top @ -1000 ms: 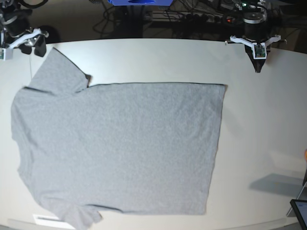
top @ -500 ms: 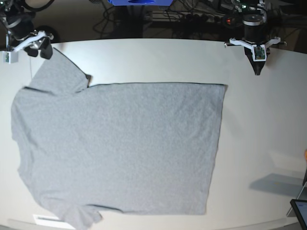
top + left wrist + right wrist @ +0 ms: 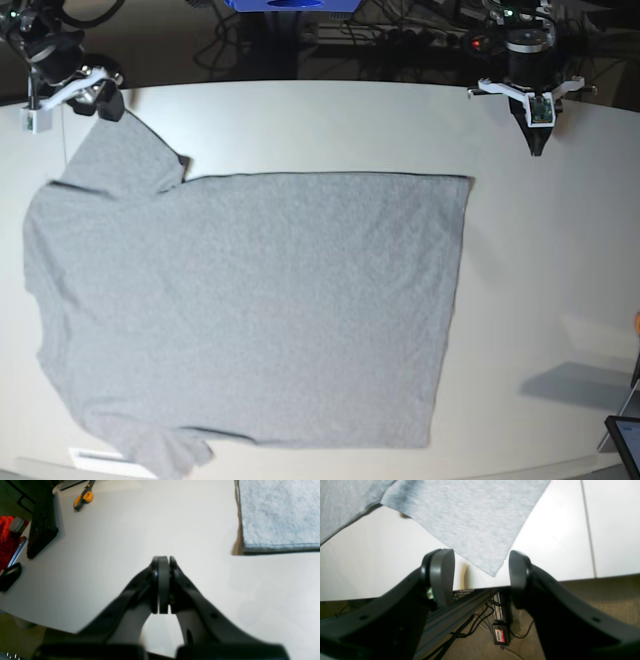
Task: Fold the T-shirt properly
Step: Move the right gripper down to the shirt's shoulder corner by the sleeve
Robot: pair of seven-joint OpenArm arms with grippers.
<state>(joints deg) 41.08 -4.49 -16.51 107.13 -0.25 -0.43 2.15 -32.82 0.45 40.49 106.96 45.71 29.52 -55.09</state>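
Right pincer (image 3: 480,577): jaws apart, empty, over sleeve tip of large heather-grey cotton T-shirt (image 3: 250,300) lying flat on white worktop (image 3: 330,125) | left pincer (image 3: 163,585): pressed together, hem corner ahead-right | risk: thin sleeve tip slips out, or pads snag both layers

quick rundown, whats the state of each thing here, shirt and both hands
T-shirt: spread flat on the table, plain grey side up, unfolded, sleeves out, not held.
Left hand: shut, empty, over bare table beside the shirt's hem corner.
Right hand: open, empty, sleeve corner lying between the fingers' line, not gripped.
Scissors: closed, lying on the left hand's side of the table.
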